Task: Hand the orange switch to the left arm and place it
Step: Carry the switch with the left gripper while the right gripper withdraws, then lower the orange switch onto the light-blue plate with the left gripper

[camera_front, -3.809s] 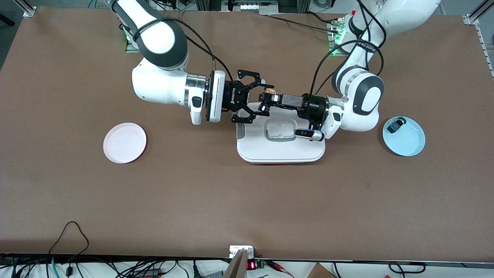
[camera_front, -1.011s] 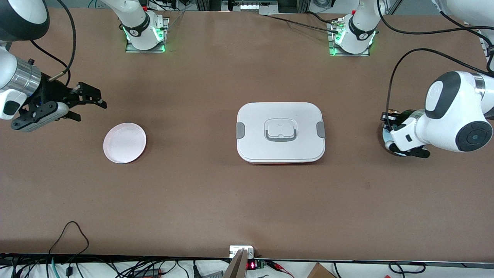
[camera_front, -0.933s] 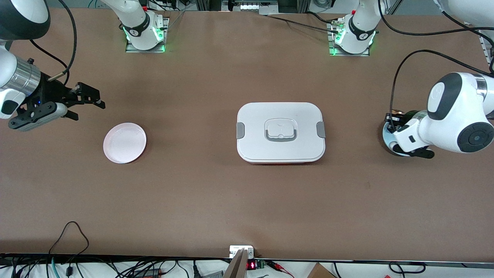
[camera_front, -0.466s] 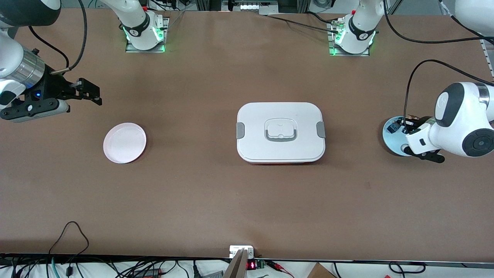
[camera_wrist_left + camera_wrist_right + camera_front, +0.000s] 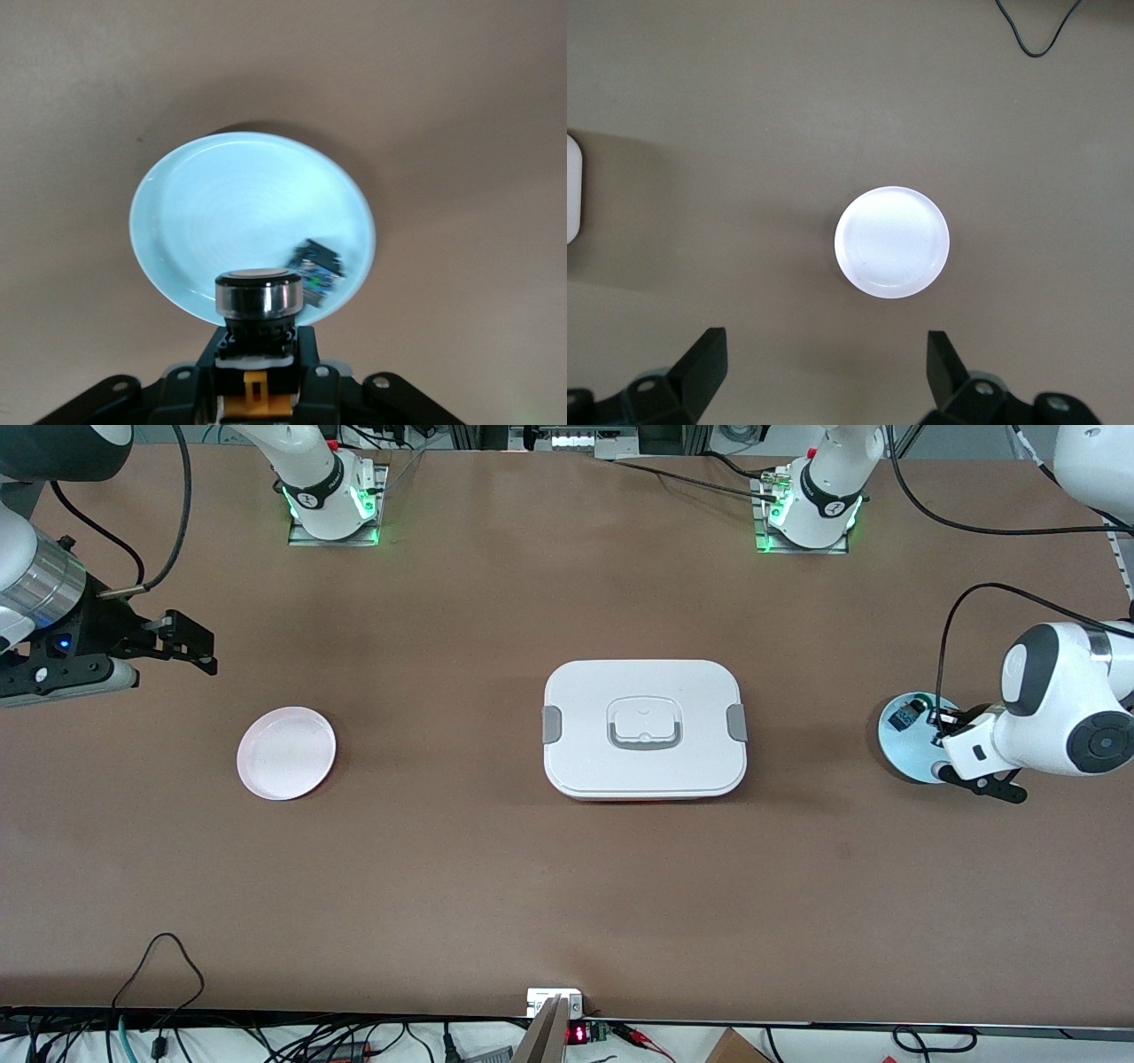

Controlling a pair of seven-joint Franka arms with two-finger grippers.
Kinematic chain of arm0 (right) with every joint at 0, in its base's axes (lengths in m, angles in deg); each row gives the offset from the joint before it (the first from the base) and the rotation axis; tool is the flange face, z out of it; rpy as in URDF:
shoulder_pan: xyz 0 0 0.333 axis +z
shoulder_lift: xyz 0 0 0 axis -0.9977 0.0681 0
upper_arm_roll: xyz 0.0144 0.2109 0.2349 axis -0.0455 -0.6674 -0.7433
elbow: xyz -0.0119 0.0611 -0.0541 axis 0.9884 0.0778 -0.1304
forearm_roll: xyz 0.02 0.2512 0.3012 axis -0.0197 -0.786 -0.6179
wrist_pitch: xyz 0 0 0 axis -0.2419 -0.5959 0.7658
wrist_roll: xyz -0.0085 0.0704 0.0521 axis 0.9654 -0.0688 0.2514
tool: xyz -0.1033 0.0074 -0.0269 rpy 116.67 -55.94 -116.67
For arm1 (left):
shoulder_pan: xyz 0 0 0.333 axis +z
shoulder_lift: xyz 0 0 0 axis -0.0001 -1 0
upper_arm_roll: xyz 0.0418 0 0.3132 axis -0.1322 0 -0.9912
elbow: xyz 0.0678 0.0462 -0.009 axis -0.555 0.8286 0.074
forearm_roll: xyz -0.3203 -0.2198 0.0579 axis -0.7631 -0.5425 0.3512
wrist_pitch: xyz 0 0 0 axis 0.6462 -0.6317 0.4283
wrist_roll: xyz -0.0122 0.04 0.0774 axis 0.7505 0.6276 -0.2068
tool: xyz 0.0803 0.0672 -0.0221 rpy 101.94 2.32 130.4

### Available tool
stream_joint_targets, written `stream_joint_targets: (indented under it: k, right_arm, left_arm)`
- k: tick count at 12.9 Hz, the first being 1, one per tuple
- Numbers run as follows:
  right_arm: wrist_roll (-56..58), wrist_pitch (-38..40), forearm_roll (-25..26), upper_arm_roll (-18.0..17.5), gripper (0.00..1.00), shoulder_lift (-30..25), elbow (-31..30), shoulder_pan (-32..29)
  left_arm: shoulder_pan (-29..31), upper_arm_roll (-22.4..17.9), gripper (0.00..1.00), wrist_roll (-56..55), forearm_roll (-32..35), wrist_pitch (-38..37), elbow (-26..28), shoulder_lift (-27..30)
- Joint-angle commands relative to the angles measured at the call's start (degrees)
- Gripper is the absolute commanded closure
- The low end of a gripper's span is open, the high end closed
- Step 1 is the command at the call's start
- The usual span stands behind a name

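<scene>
- Left wrist view: left gripper (image 5: 257, 390) is closed on the switch (image 5: 259, 305), held between its fingers with the silver-rimmed round end pointing out past the fingertips and an orange piece showing low between them.
- Same view: the blue plate (image 5: 204, 212) lies under the fingertips; a small dark part (image 5: 316, 270) with a blue-green top sits on that plate, just beside the switch's end.
- Front view hides that grip: the left gripper (image 5: 952, 731) is mostly covered by the white wrist, over the blue plate (image 5: 904, 748); the dark part (image 5: 905, 716) shows on the plate.
- Right wrist view: right gripper (image 5: 824, 367) has fingers spread wide and empty; the pink plate (image 5: 892, 241) lies ahead of and between the fingertips, well apart from them.
- Front view: right gripper (image 5: 182, 642) hangs over bare table (image 5: 443, 868) near the pink plate (image 5: 286, 753).
- Box (image 5: 644, 728) sits mid-table, well apart from both grippers; only its edge (image 5: 572, 190) shows in the right wrist view.
- No readable writing.
</scene>
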Motion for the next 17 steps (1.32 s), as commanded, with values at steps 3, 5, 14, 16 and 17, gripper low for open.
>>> stream_joint_targets:
  k: [3, 5, 14, 16, 17]
  right_arm:
    - [-1.69, 0.60, 1.32, 0.63, 0.00, 1.31, 1.96, 0.51]
    - [-1.95, 0.51, 1.15, 0.72, 0.00, 1.75, 2.05, 0.51]
    - [-2.04, -1.77, 0.18, 0.63, 0.00, 2.01, 2.05, 0.51]
    - [-1.95, -1.69, 0.09, 0.63, 0.00, 2.01, 2.05, 0.42]
    - [-2.04, -1.77, 0.00, 0.63, 0.00, 2.01, 2.05, 0.42]
  left_arm:
    - [3.61, 0.83, 0.78, 18.50, 2.31, 8.04, 5.17, 1.41]
    - [5.10, 0.83, 0.78, 27.22, 2.31, 12.97, 7.02, 1.41]
    - [8.97, 0.65, 0.75, 51.94, 2.31, 34.67, 17.56, 1.50]
    - [9.41, 0.65, 0.75, 52.57, 2.31, 35.49, 18.01, 1.15]
    - [9.50, 0.65, 0.75, 52.74, 2.49, 35.49, 18.10, 1.15]
